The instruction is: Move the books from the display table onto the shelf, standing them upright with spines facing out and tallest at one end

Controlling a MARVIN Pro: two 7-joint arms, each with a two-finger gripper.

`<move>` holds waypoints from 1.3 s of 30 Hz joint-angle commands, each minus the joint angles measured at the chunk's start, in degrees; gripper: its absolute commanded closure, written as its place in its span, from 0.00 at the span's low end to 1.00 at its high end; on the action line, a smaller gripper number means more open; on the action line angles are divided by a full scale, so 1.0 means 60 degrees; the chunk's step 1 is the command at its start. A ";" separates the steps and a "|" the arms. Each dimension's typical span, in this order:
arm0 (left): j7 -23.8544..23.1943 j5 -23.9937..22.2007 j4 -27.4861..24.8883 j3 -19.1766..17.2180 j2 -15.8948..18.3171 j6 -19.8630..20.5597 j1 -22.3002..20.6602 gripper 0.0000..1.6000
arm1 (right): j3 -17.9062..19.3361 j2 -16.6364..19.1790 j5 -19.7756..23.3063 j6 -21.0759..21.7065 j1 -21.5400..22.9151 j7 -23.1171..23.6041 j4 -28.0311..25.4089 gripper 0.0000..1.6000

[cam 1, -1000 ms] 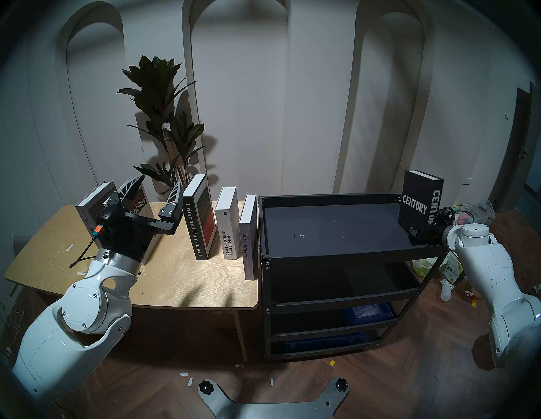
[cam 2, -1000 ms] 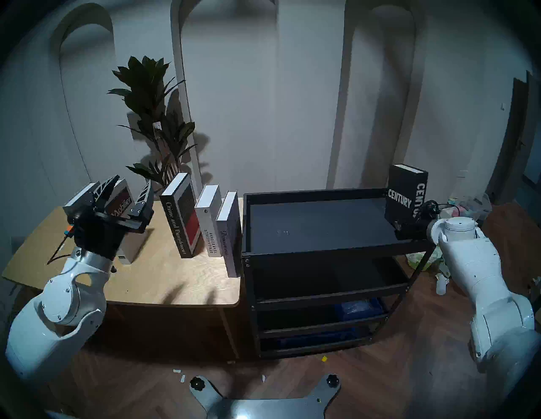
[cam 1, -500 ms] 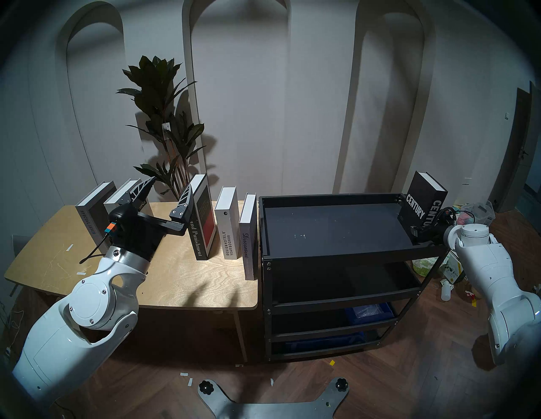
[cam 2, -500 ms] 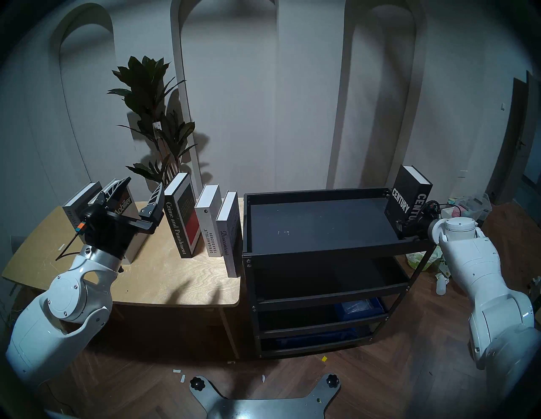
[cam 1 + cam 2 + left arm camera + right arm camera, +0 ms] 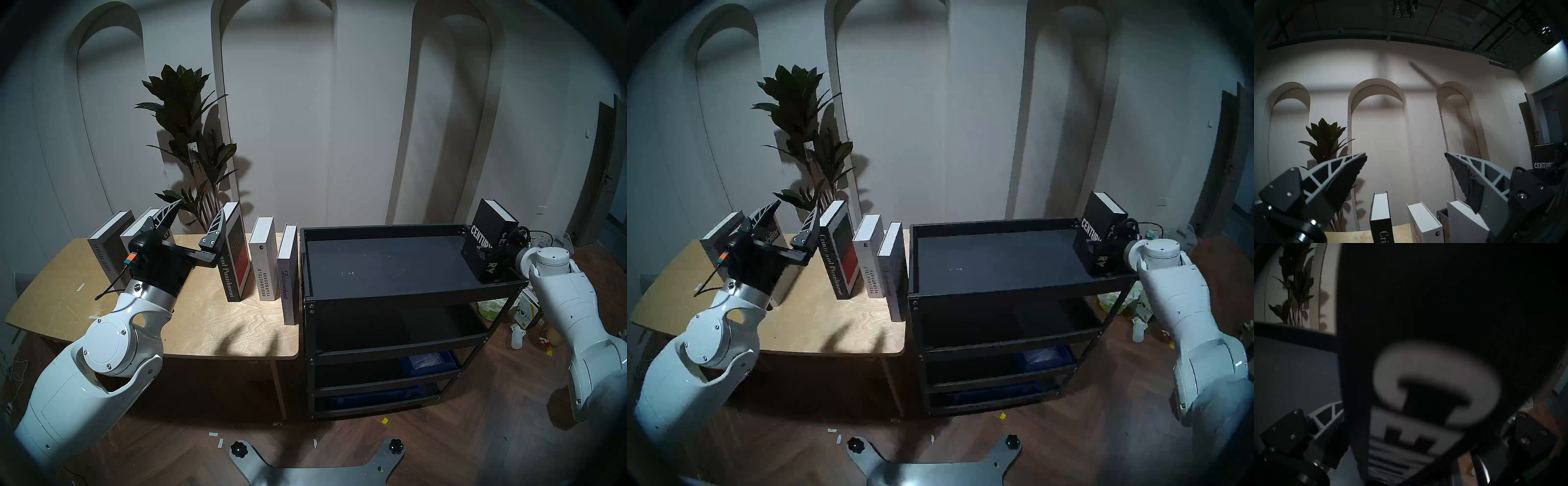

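CENTURY book (image 5: pixel 488 237) sits tilted at the right end of the shelf (image 5: pixel 390 264) top tray, my right tool (image 5: pixel 493 253) clamped on it. Five books stand on the plywood counter (image 5: pixel 203 325): SPECIAL ISSUE, Crime and Punishment (image 5: pixel 234 251), DESIGNHOTELS YEARBOOK09, Discontent; one title half hidden by my left tool (image 5: pixel 195 220), fingers spread wide. Plant (image 5: pixel 190 135) and arched wall panels behind. Right wrist view mostly black cover.
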 commanded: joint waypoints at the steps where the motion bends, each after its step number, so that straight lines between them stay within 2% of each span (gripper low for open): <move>1: 0.0030 -0.0032 -0.0098 -0.0155 -0.0028 -0.0099 -0.0187 0.00 | 0.0527 0.0438 0.0171 -0.0394 0.0239 -0.0146 -0.1091 0.00; 10: 0.0036 -0.0063 -0.0113 -0.0259 -0.0060 -0.0097 -0.0105 0.00 | 0.1466 0.0673 0.0566 -0.0758 0.0103 -0.0553 -0.2279 0.00; 15: 0.0057 -0.0108 -0.0089 -0.0196 -0.0097 -0.0001 -0.0084 0.00 | 0.1864 0.0226 0.1175 -0.1239 0.0027 -0.0186 -0.3001 0.00; 20: 0.0018 -0.0088 -0.0156 -0.0063 -0.0087 0.0050 -0.0082 0.00 | 0.1552 -0.0395 0.1544 -0.1501 -0.0064 0.0311 -0.3523 0.00; 24: -0.0026 -0.0085 -0.0209 0.0135 -0.0103 0.0072 0.0015 0.00 | 0.1121 -0.1065 0.1945 -0.1511 -0.0444 0.0768 -0.4192 0.00; 31: -0.0011 -0.0037 -0.0304 0.0411 -0.0135 0.0093 0.0057 0.00 | 0.0455 -0.1803 0.2587 -0.1533 -0.0847 0.1404 -0.5110 0.00; 36: 0.0045 0.0031 -0.0414 0.0347 -0.0093 0.0074 0.0053 0.00 | 0.0394 -0.1868 0.2957 -0.1739 -0.0956 0.1832 -0.5799 0.00; 37: 0.0053 0.0030 -0.0411 0.0344 -0.0098 0.0074 0.0074 0.00 | 0.0390 -0.1926 0.3027 -0.1811 -0.0924 0.1900 -0.5668 0.00; 39: 0.0069 0.0041 -0.0429 0.0344 -0.0108 0.0064 0.0139 0.00 | 0.0487 -0.1917 0.3138 -0.1823 -0.1304 0.1832 -0.6219 0.00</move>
